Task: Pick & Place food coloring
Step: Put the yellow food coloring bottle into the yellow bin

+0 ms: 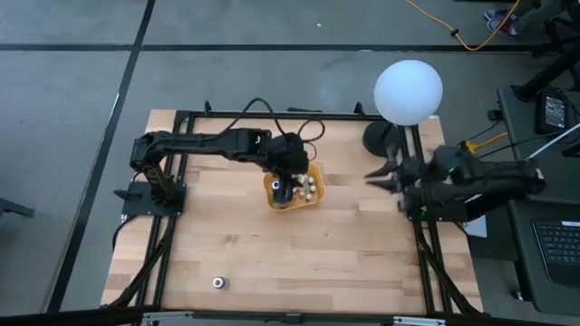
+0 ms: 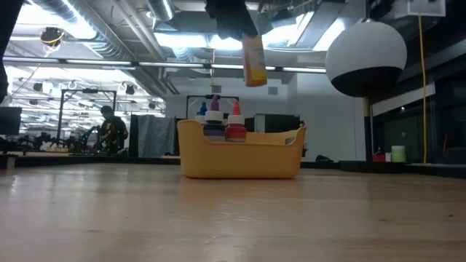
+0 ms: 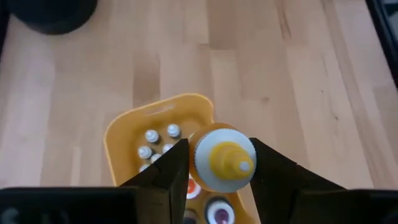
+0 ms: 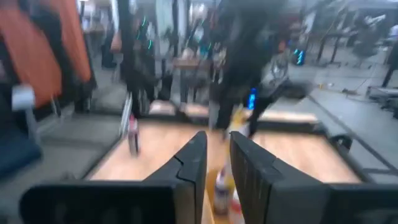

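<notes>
A yellow food coloring bottle (image 2: 253, 62) hangs over the orange-yellow tray (image 1: 313, 172), with my left gripper (image 3: 217, 168) shut on it. The tray sits mid-table and holds several small bottles (image 3: 152, 135); blue and red ones (image 2: 224, 125) stand above its rim. One more bottle (image 1: 218, 282) stands alone near the front left. My right gripper (image 1: 373, 175) hovers level at the table's right side, pointing toward the tray. There is a narrow gap between its fingers (image 4: 217, 162) and nothing is in it. My left gripper pinches the yellow bottle at its upper end, with a finger (image 3: 169, 174) on either side of the white collar (image 3: 199, 163) below the yellow cap. The fingers slant down from the table's left. The bottle hangs below them cap-up, slightly tilted and clear of the tray.
A big white globe lamp (image 1: 408, 91) stands on a black base (image 1: 381, 138) at the far right corner, close to my right arm. Bare wood lies in front of the tray and to its right. A black frame (image 1: 272, 113) rims the table.
</notes>
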Controlling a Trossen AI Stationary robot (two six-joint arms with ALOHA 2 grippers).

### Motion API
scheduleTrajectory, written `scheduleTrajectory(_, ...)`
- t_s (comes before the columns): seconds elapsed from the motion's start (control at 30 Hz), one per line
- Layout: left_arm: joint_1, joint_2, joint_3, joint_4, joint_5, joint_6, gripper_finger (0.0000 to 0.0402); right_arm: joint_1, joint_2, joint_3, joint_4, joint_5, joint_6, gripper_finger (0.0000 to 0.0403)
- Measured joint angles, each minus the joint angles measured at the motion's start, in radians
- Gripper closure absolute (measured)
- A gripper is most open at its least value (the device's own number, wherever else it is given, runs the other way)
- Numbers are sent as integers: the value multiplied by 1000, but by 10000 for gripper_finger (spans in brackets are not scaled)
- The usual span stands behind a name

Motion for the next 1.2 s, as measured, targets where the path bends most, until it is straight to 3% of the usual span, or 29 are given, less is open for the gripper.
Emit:
scheduleTrajectory(0.17,35,2,0,23,22,-18,272,134,-22,-158,25,134,-25,347)
scheduleTrajectory(0.53,37,55,1,27,82,7,273,145,-325,-335,15,127,-50,396)
scheduleTrajectory(0.73,17,94,1,8,84,27,273,145,-478,-442,54,104,8,393)
scheduleTrajectory(1.2,-3,182,1,43,56,54,273,145,-480,-465,97,80,58,396)
